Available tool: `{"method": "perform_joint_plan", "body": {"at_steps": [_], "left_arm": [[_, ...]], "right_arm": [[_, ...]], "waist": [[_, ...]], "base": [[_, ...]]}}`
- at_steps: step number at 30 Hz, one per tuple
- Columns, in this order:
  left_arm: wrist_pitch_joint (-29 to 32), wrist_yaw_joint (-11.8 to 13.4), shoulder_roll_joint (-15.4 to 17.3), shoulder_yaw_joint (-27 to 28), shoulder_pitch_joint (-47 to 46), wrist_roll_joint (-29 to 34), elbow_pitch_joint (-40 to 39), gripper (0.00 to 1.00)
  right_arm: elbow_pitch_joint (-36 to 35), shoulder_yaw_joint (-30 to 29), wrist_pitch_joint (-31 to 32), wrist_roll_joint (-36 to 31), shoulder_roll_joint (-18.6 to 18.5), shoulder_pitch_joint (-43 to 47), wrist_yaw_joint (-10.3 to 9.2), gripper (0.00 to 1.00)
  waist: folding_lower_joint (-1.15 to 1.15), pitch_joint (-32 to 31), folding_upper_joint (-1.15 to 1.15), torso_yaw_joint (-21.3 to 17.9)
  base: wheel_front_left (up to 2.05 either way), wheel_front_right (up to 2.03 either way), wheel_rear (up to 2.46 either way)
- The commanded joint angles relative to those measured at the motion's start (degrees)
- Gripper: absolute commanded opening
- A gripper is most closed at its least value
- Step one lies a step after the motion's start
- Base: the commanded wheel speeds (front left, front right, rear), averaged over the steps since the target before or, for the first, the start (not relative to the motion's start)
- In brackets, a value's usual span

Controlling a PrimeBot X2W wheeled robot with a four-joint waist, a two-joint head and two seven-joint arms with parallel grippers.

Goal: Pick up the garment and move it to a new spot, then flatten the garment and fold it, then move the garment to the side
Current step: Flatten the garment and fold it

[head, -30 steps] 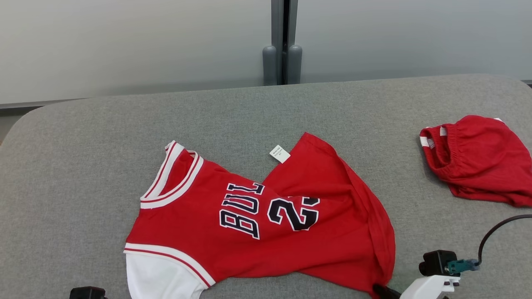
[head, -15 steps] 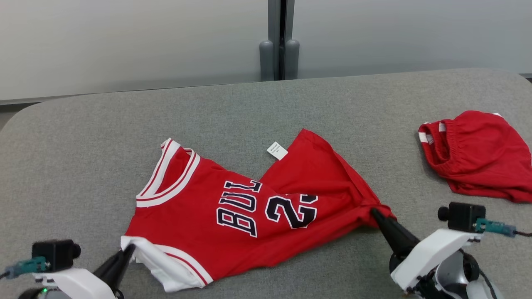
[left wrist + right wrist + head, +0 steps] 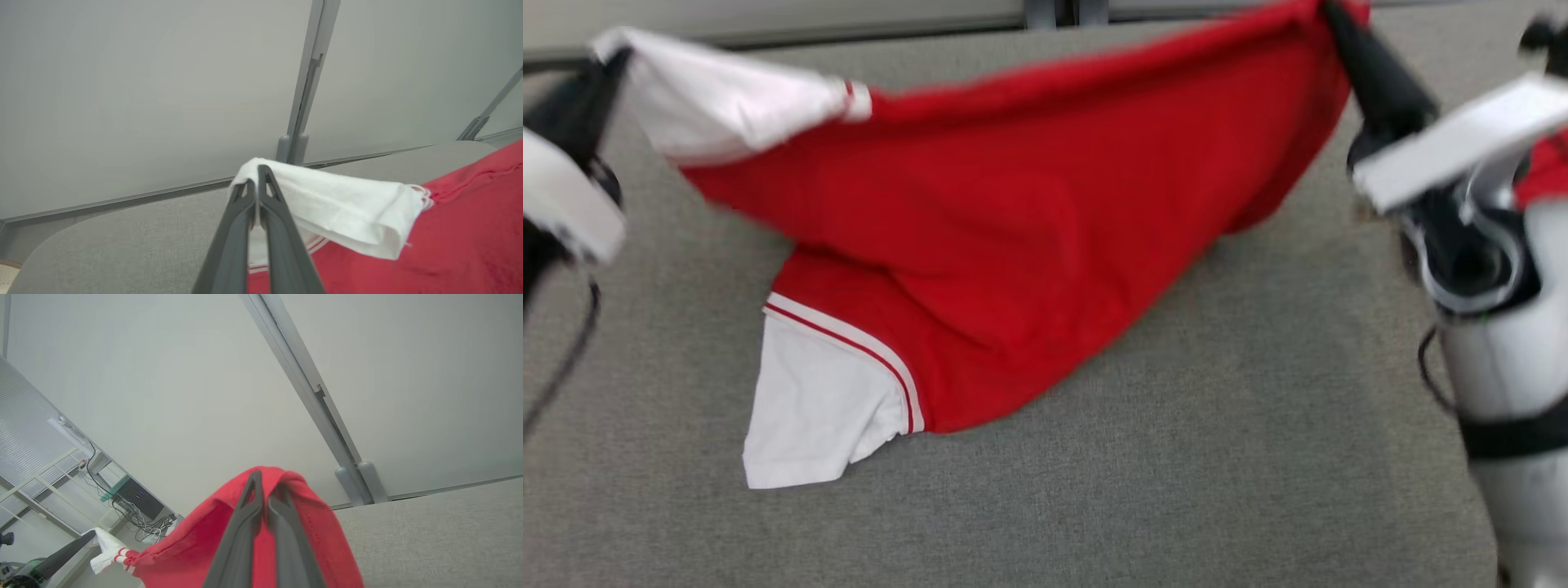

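Observation:
The garment [image 3: 980, 220] is a red jersey with white sleeves, hanging stretched between my two grippers above the grey table [image 3: 1176, 457]. My left gripper [image 3: 617, 53] at the upper left is shut on one white sleeve [image 3: 327, 196], pinched at its fingertips [image 3: 259, 173]. At the upper right my right gripper [image 3: 1327, 10] is shut on the red hem corner [image 3: 286, 490]. The lower part sags onto the table, and the other white sleeve [image 3: 817, 408] lies flat there. The printed front is hidden.
A second red garment [image 3: 1543, 175] peeks out behind my right arm [image 3: 1486, 245] at the right edge. A pale wall with a grey post [image 3: 306, 81] stands behind the table. Bare grey table stretches across the front.
Both grippers have risen and moved away from me, lifting the garment off the table so it hangs between them. The head camera has tilted down and closer.

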Motion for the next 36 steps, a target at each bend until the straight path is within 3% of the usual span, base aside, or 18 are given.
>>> {"method": "perform_joint_plan", "body": {"at_steps": [1, 9, 19, 26, 31, 36], "left_arm": [[0.3, -0.6, 0.2, -0.7, -4.8, 1.1, 2.4, 0.0], [-4.2, -2.0, -2.0, -4.3, -37.7, 4.8, 18.8, 0.0], [-12.5, -2.1, -3.9, -10.0, -58.5, 4.5, 31.2, 0.0], [-13.7, -2.1, -4.6, -16.4, -58.2, -0.9, 34.6, 0.0], [-13.0, -2.1, -3.4, -21.1, -52.4, -4.6, 34.9, 0.0], [-10.2, -2.1, -0.2, -27.2, -40.8, -9.9, 32.7, 0.0]], "right_arm": [[1.9, 0.6, -0.8, 0.6, -0.7, -4.3, 0.0, 0.0], [15.7, 3.4, -8.6, 4.0, -1.8, -31.6, 0.0, 0.0], [24.6, 7.0, -16.9, 7.2, -3.8, -47.1, 0.0, 0.0], [28.3, 12.3, -16.1, 10.2, -5.4, -46.2, 0.0, 0.0], [29.2, 17.3, -14.4, 11.7, -6.3, -41.4, 0.0, 0.0], [28.0, 24.6, -10.2, 14.8, -8.5, -31.4, 0.0, 0.0]], "waist": [[0.0, 5.7, 0.0, -0.4], [0.0, 13.6, 0.0, -1.2], [0.0, 13.8, 0.0, -1.9], [0.0, 11.3, 0.0, -1.0], [0.0, 8.3, 0.0, -0.4], [0.0, 1.8, 0.0, 0.1]], "base": [[0.0, 0.0, 0.0], [0.0, 0.0, 0.0], [0.0, 0.0, 0.0], [0.0, 0.0, 0.0], [0.0, 0.0, 0.0], [0.0, 0.0, 0.0]]}}
